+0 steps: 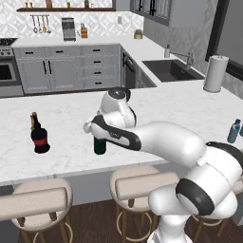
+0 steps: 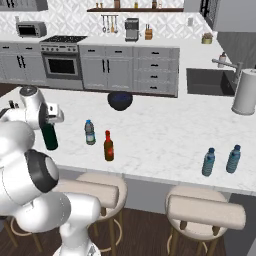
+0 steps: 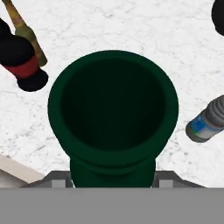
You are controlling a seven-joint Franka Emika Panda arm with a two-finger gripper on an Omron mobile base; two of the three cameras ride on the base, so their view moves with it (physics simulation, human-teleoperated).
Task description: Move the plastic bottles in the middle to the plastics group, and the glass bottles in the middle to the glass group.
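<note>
White marble counter (image 1: 66, 142) holds, from left, 1 squat black bottle (image 1: 40, 137) with a slim brown bottle (image 1: 33, 119) behind it, then the dark green bottle (image 1: 99, 144), upright, its neck clamped in the gripper (image 1: 97, 129).

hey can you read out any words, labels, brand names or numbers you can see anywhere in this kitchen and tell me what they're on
No text can be read anywhere.
Black bottle: plain red label band, no lettering visible.
Small clear water bottle: blue label band, too small and blurred to read.
Green bottle: no label showing.
Light blue bottles: no print visible.
</note>
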